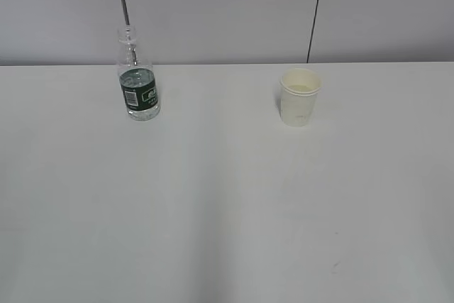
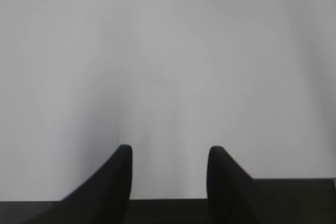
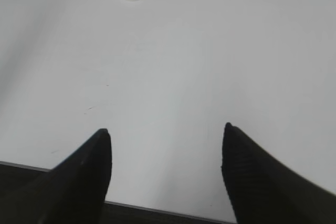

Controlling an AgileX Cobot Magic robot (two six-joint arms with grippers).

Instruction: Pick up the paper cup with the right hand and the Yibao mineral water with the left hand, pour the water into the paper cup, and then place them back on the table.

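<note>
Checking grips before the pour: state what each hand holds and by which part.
Nothing is held. The left hand and right hand are both open over the bare table; bottle and paper cup stand free.

The left gripper (image 2: 168, 156) hung above the table's near edge, its two black fingers (image 2: 119, 177) parted and holding nothing. The right gripper (image 3: 165, 135) hung likewise, its fingers (image 3: 89, 166) spread wider and also empty.
</note>
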